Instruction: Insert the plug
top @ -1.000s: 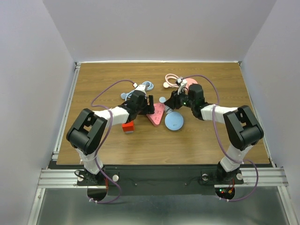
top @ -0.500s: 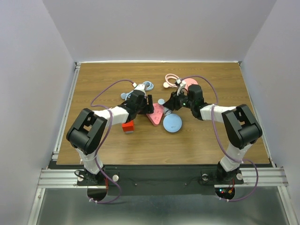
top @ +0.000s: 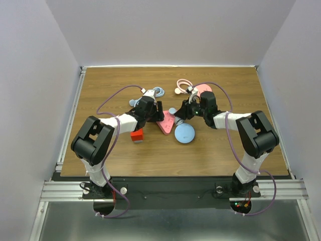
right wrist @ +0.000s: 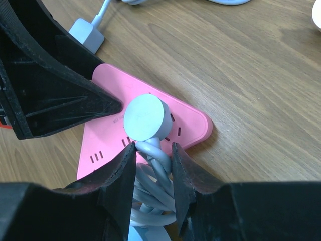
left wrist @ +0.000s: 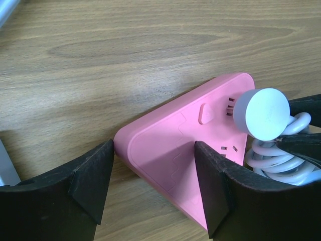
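Observation:
A pink triangular power strip [top: 165, 125] lies mid-table. My left gripper [top: 158, 111] grips one of its corners; in the left wrist view the gripper [left wrist: 154, 145] has a finger on each side of the strip [left wrist: 170, 150]. My right gripper [top: 179, 116] is shut on a coiled pale cable [right wrist: 155, 181] just behind a round pale-blue plug [right wrist: 144, 117]. The plug [top: 171, 111] sits on the socket face of the strip [right wrist: 105, 135] near a corner. Its prongs are hidden. The plug also shows in the left wrist view [left wrist: 262, 113]. A blue disc [top: 184, 133] is on the cable's other end.
A red block [top: 137, 135] lies under my left arm. A light-blue cable with a light-blue plug [top: 153, 92] lies behind the left gripper. A pink cable and disc [top: 193, 88] lie behind the right gripper. Purple arm cables loop over the table.
My right gripper has moved down slightly with the plug, keeping it over the pink strip's face. The blue disc has shifted slightly left. My left gripper has stayed on the strip.

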Controlling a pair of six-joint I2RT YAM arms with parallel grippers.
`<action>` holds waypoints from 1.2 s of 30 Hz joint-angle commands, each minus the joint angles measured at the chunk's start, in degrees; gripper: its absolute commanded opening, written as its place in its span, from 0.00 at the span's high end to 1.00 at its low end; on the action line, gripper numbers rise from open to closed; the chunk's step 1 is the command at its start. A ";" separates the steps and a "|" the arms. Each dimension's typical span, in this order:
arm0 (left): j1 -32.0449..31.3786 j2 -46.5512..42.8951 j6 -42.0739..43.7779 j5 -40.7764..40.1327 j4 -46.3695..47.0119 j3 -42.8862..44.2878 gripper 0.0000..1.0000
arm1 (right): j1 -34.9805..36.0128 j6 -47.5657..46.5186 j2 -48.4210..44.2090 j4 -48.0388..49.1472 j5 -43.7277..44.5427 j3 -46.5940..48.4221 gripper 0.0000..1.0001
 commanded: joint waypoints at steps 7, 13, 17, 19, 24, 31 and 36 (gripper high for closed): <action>0.54 0.10 1.62 -0.72 -1.80 0.58 0.28 | 0.24 -2.25 -1.27 -1.23 4.66 0.46 0.99; 0.63 0.10 1.71 -0.63 -1.71 0.40 0.28 | 0.24 -2.07 -0.74 -1.32 4.84 0.90 1.00; 0.72 0.10 1.71 -0.63 -1.80 0.40 0.28 | 0.24 -2.60 -0.57 -2.55 5.45 0.98 1.00; 0.80 0.18 1.88 -0.63 -1.88 0.40 0.28 | 0.24 -3.04 -0.92 -3.25 6.24 0.81 1.00; 1.07 0.27 1.97 -0.63 -1.88 0.22 0.29 | 0.24 -3.30 -1.44 -4.39 7.30 0.81 1.00; 1.59 -0.34 2.06 -0.72 -2.06 -0.04 0.29 | 0.24 -3.48 -1.27 -5.01 8.27 0.90 1.00; 1.68 -0.25 2.06 -0.28 -2.06 0.14 0.29 | 0.24 -3.22 0.57 -5.36 7.91 2.04 1.00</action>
